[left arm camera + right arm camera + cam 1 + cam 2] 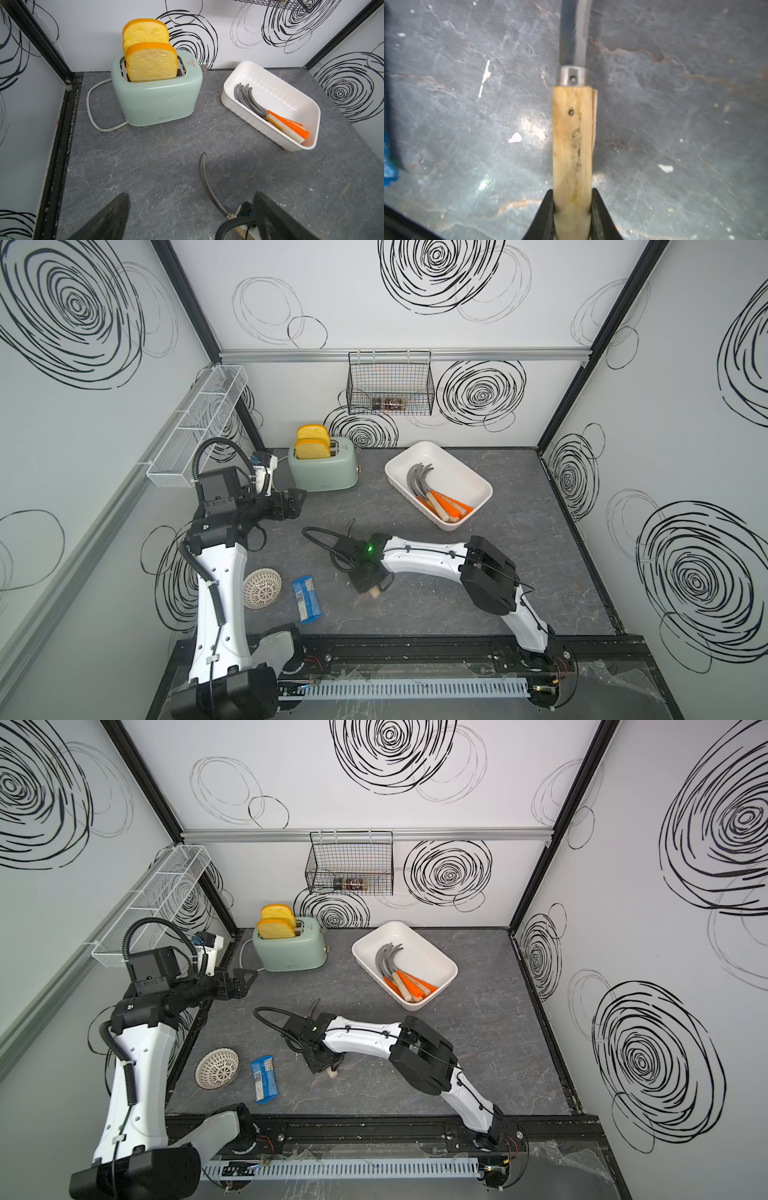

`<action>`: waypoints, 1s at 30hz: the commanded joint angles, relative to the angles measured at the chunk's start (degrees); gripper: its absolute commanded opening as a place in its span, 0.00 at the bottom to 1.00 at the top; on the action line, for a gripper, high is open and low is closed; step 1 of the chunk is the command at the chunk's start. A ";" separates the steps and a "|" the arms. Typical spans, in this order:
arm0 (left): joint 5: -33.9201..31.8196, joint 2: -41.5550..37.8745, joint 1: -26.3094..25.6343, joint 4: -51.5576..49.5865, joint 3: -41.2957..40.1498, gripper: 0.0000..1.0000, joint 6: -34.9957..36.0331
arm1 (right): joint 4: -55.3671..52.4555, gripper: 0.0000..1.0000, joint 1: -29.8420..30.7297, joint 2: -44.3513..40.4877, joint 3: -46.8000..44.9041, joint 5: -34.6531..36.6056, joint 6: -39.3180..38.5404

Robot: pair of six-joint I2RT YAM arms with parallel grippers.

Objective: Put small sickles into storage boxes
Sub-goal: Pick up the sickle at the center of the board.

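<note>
Right wrist view shows the right gripper (pixel 572 199) clamped on a wooden-handled sickle (pixel 572 135) low at mid-table, left gripper (pixel 191 194) idle, jaws apart; grasp looks made, so next comes lifting and carrying it to the white tub (pixel 453 479)

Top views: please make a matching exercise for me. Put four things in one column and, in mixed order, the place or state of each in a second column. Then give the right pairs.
Things:
1. toaster
2. white tub
3. wooden-handled sickle
4. blue packet

Places or states:
A. lies beside the perforated bowl
B. holds several sickles
C. clamped in the right gripper
D. has two bread slices standing in it

Pairs: 1-D, 2-B, 3-C, 4-A
</note>
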 commanded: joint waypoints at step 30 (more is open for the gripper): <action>0.99 -1.80 -1.78 -0.36 -1.49 0.96 3.49 | 0.42 0.00 -8.24 -13.07 -5.66 -3.61 -4.34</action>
